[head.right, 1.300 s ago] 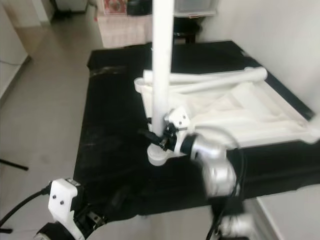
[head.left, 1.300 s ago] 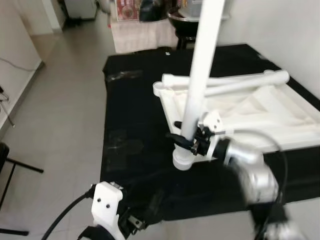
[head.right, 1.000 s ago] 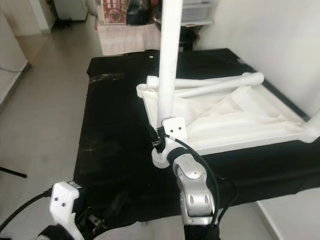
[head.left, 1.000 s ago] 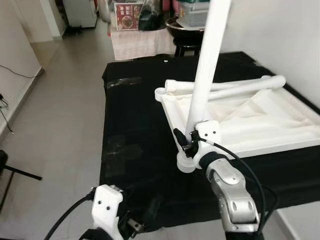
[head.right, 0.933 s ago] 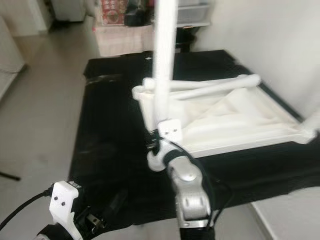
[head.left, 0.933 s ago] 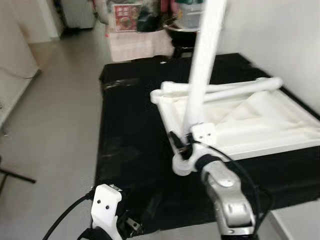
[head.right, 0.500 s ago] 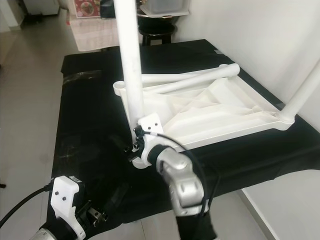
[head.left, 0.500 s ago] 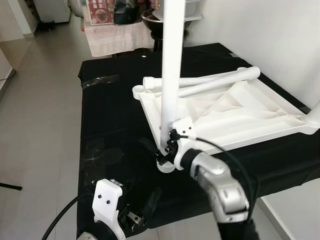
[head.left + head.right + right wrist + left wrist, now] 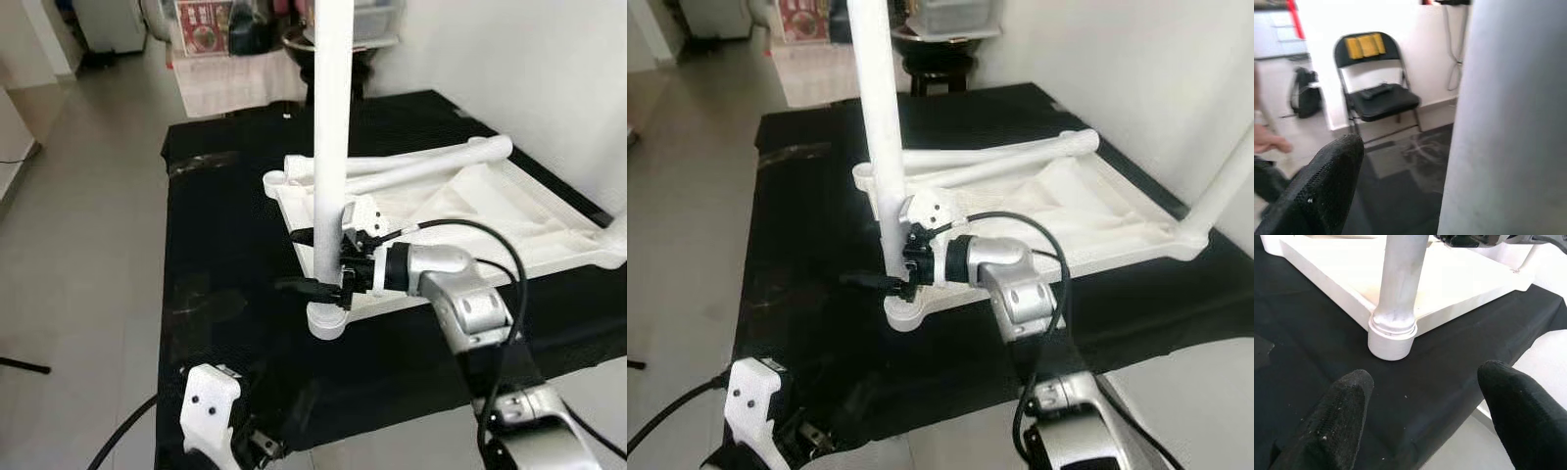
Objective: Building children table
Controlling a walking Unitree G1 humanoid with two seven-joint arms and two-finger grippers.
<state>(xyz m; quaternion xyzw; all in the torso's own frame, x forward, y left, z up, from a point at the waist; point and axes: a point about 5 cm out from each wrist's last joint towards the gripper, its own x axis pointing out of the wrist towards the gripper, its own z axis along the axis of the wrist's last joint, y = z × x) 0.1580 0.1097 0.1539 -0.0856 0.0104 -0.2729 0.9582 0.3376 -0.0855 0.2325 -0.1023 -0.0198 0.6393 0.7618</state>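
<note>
Since earlier, right gripper [image 9: 328, 284] has risen a little at the leg's [image 9: 327, 147] three o'clock, fingers apart around it; left gripper [image 9: 1425, 416] spread wide.

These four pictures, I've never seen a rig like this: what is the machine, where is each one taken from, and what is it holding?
It is a humanoid robot assembling a child's table. Two pictures come from the stereo camera on its head, looking down; the other two come from cameras on its wrists, looking along the black fingers. A white table top lies upside down on a black cloth. One white leg stands upright in the near corner socket. The right gripper is at that leg low down, its fingers either side. Two more legs lie across the far edge. The left gripper hovers open just short of the socket.
</note>
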